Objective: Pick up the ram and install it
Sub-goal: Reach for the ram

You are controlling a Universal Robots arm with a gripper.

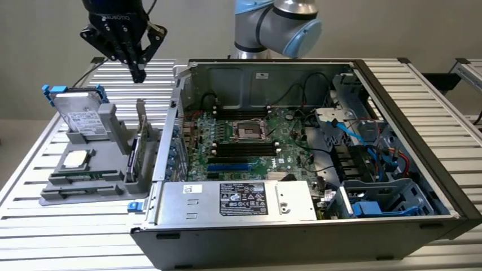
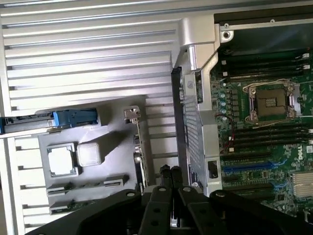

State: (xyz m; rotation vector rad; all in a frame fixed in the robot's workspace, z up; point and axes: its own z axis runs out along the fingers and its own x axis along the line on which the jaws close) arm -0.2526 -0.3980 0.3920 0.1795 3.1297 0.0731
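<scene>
Nearest in the exterior view, the ribbed metal bench (image 1: 45, 226) carries an open computer case (image 1: 301, 243) lying on its side, with a silver power supply (image 1: 241, 197) and its printed label along the front edge. At the exterior view's left of the case sits a grey holder (image 1: 56, 195). The ram (image 1: 83, 177) appears as a thin green strip lying along one of the holder's front slots, well apart from the gripper and not yet in the machine; I cannot tell how deep it sits. Just behind it in the holder lies a small square silver processor chip (image 1: 78, 160), and behind that a hard drive (image 1: 79, 113) with blue rails leans upright at the holder's back. An expansion card (image 1: 140, 121) stands on edge at the holder's case-side end, just beside the case wall. Inside the case the green motherboard (image 1: 249, 161) shows an open processor socket (image 1: 249, 130) with long black slots (image 1: 241, 148) on both sides of it. Farther back, above the bench behind the holder, hangs the gripper (image 1: 137, 76), its black fingers clenched together with nothing between them and touching nothing. In the wrist view the gripper (image 2: 169, 170) shows its tips pressed tight, over the edge of the upright card beside the case wall. Farthest back stands the grey and blue arm (image 1: 275, 22) behind the case.
</scene>
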